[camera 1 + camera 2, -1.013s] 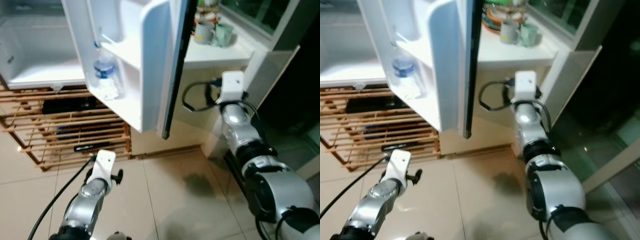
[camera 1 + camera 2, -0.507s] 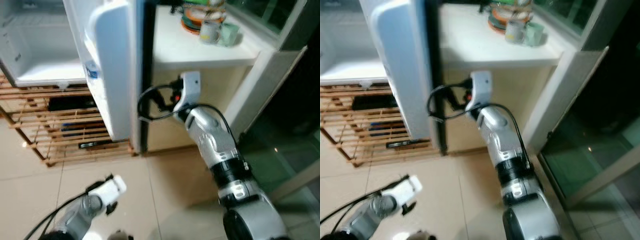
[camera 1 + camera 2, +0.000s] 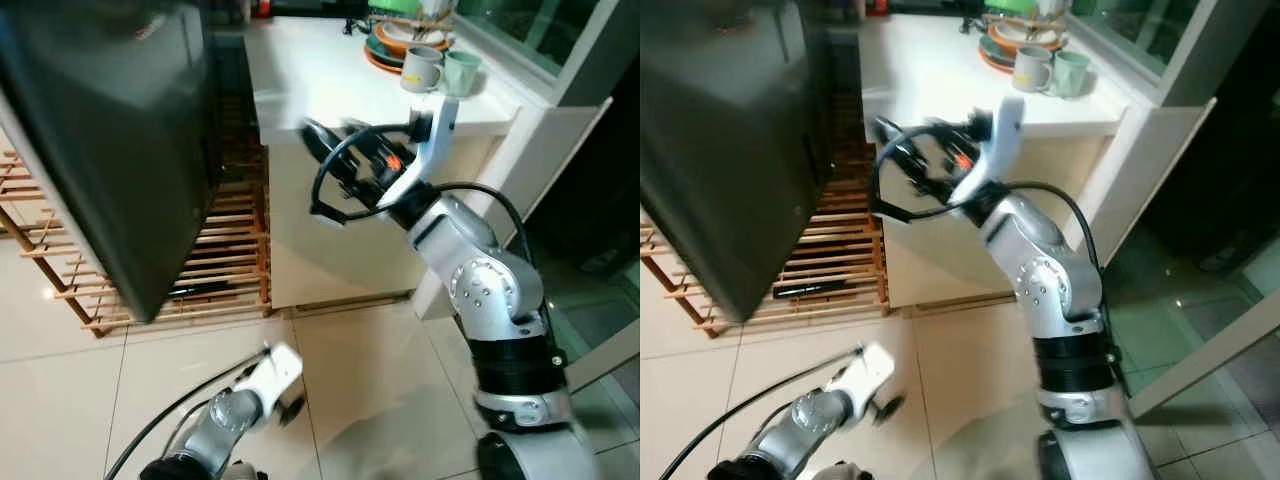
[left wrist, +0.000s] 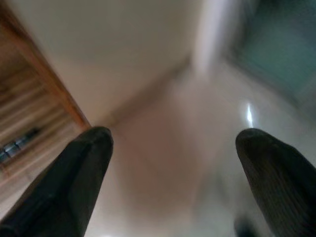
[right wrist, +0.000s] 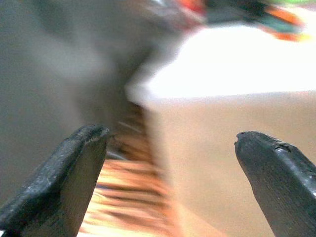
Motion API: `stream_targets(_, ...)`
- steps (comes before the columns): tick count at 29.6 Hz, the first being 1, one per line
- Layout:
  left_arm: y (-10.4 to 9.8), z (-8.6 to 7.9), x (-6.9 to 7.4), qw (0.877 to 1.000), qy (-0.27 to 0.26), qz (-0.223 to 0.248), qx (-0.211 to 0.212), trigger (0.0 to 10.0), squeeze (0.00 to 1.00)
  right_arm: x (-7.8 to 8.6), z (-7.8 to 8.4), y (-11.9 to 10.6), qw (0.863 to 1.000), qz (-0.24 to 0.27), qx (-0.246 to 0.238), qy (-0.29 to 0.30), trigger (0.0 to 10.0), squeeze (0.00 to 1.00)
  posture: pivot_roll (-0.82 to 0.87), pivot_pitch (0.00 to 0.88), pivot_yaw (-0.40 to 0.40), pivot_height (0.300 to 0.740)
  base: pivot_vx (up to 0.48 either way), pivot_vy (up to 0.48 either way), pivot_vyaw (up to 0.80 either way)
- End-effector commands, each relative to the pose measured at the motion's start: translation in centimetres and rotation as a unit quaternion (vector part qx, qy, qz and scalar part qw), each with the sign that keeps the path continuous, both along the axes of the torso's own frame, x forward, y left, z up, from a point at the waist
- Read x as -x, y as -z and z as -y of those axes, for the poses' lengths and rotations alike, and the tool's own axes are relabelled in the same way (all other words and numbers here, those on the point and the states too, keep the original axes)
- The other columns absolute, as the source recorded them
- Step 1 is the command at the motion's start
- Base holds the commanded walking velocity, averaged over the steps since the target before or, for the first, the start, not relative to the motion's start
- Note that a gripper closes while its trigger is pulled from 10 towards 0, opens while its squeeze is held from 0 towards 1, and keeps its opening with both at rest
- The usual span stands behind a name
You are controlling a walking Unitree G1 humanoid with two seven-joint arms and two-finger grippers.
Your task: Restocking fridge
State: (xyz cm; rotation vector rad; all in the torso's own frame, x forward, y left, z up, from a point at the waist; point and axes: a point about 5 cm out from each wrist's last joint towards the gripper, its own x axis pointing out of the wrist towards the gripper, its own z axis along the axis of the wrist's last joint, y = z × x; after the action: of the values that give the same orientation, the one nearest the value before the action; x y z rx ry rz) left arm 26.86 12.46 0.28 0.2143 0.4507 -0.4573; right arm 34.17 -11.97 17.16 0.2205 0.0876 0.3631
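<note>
Fridge door point(image 3: 110, 150) swinging shut — right hand point(image 3: 315, 140) just beside it, empty.

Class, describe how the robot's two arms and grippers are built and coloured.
Both arms are silver metal with rounded joints and black bands. The right arm carries a white wrist block and looping black cable. The left gripper and right gripper each have two long, matte black fingers.
</note>
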Motion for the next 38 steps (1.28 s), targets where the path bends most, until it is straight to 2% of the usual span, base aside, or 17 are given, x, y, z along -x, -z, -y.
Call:
stream_targets(1, -3.0, -0.5, -2.0, 0.997, -0.03, 0.06, 0.032, 10.0, 0.0, -0.2, 0.7, 0.3, 0.999, 0.001, 0.023, 0.034, 10.0, 0.22, -0.02, 0.0, -0.05, 0.74, 0.0, 0.0, 0.0)
stream_targets(3, -7.5, -0.2, -3.6, 0.984, -0.064, 0.146, 0.086, 10.0, 0.0, -0.2, 2.4, 2.3, 0.995, -0.027, 0.05, 0.084, 10.0, 0.21, -0.02, 0.0, -0.048, 0.74, 0.0, 0.0, 0.0)
stream_targets(4, -9.6, -0.1, -4.1, 0.975, -0.076, 0.185, 0.096, 10.0, 0.0, 0.0, 3.0, 3.2, 0.992, -0.033, 0.07, 0.096, 10.0, 0.2, -0.02, 0.0, -0.045, 0.74, 0.0, 0.48, 0.0)
stream_targets(6, -12.3, -0.1, -4.7, 0.961, -0.098, 0.236, 0.109, 10.0, 0.0, 0.5, 3.6, 4.8, 0.989, -0.04, 0.098, 0.106, 10.0, 0.21, -0.02, 0.0, -0.042, 0.74, 0.0, 0.48, 0.0)
stream_targets(9, -12.7, -0.5, -4.8, 0.955, -0.122, 0.248, 0.109, 10.0, 0.0, 0.7, 3.7, 5.6, 0.986, -0.036, 0.117, 0.112, 10.0, 0.21, -0.01, 0.0, -0.04, 0.74, 0.0, 0.48, 0.0)
stream_targets(12, -12.5, -3.0, -4.7, 0.938, -0.237, 0.211, 0.137, 10.0, 0.0, 1.3, 4.0, 7.4, 0.973, -0.004, 0.187, 0.133, 10.0, 0.22, -0.01, 0.0, -0.038, 0.74, 0.0, 0.48, 0.0)
stream_targets(15, -12.5, -3.9, -4.9, 0.936, -0.266, 0.206, 0.101, 10.0, 0.0, 1.4, 4.2, 8.1, 0.974, -0.01, 0.18, 0.14, 10.0, 0.22, -0.01, 0.0, -0.038, 0.74, 0.0, 0.48, 0.0)
stream_targets(16, -12.6, -3.9, -5.0, 0.937, -0.265, 0.211, 0.081, 10.0, 0.0, 1.4, 4.1, 8.3, 0.976, -0.005, 0.172, 0.133, 10.0, 0.23, -0.01, 0.0, -0.037, 0.74, 0.0, 0.48, 0.0)
stream_targets(17, -12.9, -3.3, -5.3, 0.941, -0.253, 0.219, 0.061, 10.0, 0.0, 1.3, 3.9, 8.4, 0.976, 0.001, 0.178, 0.122, 10.0, 0.29, 0.0, 0.0, -0.039, 0.74, 0.0, 0.0, 0.46)
stream_targets(18, -12.9, -3.1, -5.4, 0.943, -0.248, 0.216, 0.054, 10.0, 0.0, 1.2, 3.9, 8.5, 0.976, 0.001, 0.179, 0.121, 10.0, 0.29, -0.01, 0.0, -0.039, 0.74, 0.0, 0.0, 0.46)
stream_targets(20, -13.2, -2.7, -5.5, 0.944, -0.239, 0.216, 0.077, 10.0, 0.0, 0.9, 3.5, 8.4, 0.976, 0.007, 0.179, 0.12, 10.0, 0.31, -0.01, 0.0, -0.036, 0.74, 0.0, 0.0, 0.44)
stream_targets(22, -13.2, -2.9, -5.7, 0.943, -0.243, 0.215, 0.076, 10.0, 0.0, 0.7, 3.1, 8.4, 0.977, 0.008, 0.18, 0.116, 10.0, 0.25, -0.01, 0.0, -0.035, 0.74, 0.465, 0.0, 0.0)
stream_targets(26, -13.2, -2.9, -5.8, 0.943, -0.243, 0.216, 0.072, 10.0, 0.0, 0.7, 1.8, 8.3, 0.981, 0.022, 0.17, 0.093, 10.0, 0.24, -0.01, 0.0, -0.037, 0.74, 0.461, 0.0, 0.0)
stream_targets(38, -13.2, -3.5, -6.6, 0.94, -0.258, 0.213, 0.069, 10.0, 0.0, 0.7, 1.4, 8.4, 0.983, 0.026, 0.161, 0.082, 10.0, 0.24, -0.01, 0.0, -0.044, 0.74, 0.445, 0.0, 0.0)
